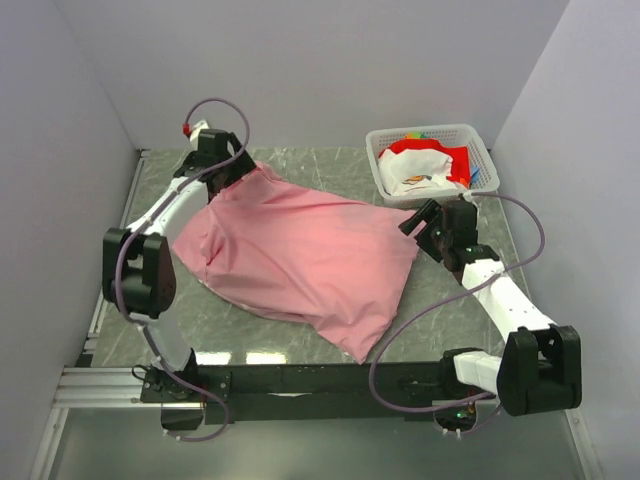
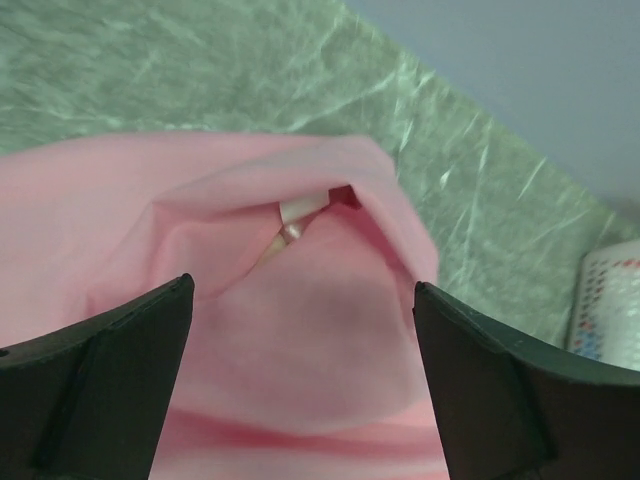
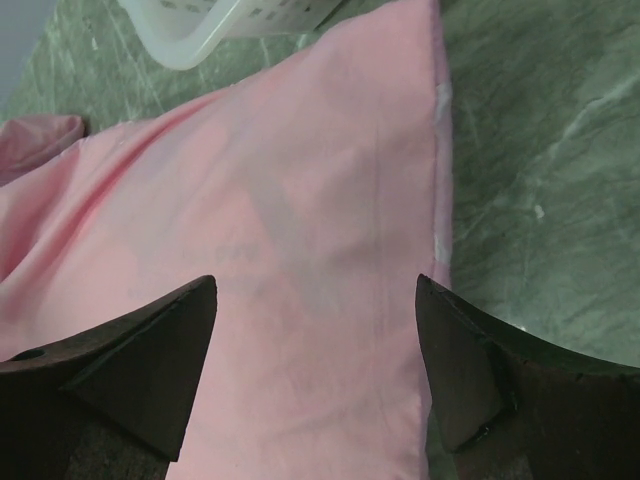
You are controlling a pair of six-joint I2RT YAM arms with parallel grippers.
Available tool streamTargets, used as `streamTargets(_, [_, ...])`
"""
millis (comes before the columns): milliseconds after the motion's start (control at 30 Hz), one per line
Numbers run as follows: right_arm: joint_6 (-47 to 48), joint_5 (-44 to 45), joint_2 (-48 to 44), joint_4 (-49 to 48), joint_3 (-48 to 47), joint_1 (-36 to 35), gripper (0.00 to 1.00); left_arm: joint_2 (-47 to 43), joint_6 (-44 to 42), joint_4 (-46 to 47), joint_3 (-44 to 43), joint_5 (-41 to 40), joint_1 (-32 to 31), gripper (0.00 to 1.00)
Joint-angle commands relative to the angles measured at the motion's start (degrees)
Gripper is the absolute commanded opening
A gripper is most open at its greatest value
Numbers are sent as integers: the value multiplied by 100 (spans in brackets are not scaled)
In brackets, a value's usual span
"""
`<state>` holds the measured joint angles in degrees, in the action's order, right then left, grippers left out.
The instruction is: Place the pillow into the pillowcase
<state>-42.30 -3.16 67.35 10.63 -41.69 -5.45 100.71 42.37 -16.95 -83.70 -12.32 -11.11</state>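
The pink pillowcase (image 1: 300, 255) lies bulging across the middle of the green table. The pillow is almost wholly hidden inside it. Only a thin cream sliver (image 2: 298, 212) shows in a folded mouth of the pink cloth (image 2: 300, 340) in the left wrist view. My left gripper (image 1: 228, 172) hangs over the case's far left corner. It is open (image 2: 304, 285), with pink fabric below the gap and nothing pinched. My right gripper (image 1: 425, 222) is at the case's right edge, also open (image 3: 316, 280) above the flat pink cloth (image 3: 280, 200) near its hemmed edge.
A white plastic basket (image 1: 480, 140) holding red and white items stands at the far right corner, close behind the right gripper; its rim (image 3: 190, 45) shows in the right wrist view. Grey walls close in on the left, back and right. Bare table (image 3: 560, 200) lies right of the case.
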Motion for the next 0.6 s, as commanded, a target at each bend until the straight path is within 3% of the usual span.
streamTargets(0, [-111, -273, 32, -702, 152, 9, 87, 474, -676, 579, -470, 519, -14, 96])
streamTargets(133, [-120, -264, 181, -843, 188, 18, 86, 1187, -870, 123, -1480, 511, -75, 95])
streamTargets(367, [-155, -80, 585, -1046, 144, 71, 86, 1768, -835, 605, -1710, 660, -286, 86])
streamTargets(467, [-173, 34, 857, -1046, -5, 167, 87, 2075, -879, 317, -2123, 608, -321, 58])
streamTargets(500, [-199, 8, 919, -1237, -14, 228, 86, 2111, -880, 272, -2185, 494, -321, 27])
streamTargets(533, [-243, -18, 981, -1300, -23, 342, 87, 2076, -871, 219, -2212, 415, -330, 8])
streamTargets(567, [-252, 17, 1156, -1344, -128, 387, 86, 2015, -827, 166, -2203, 310, -313, 1])
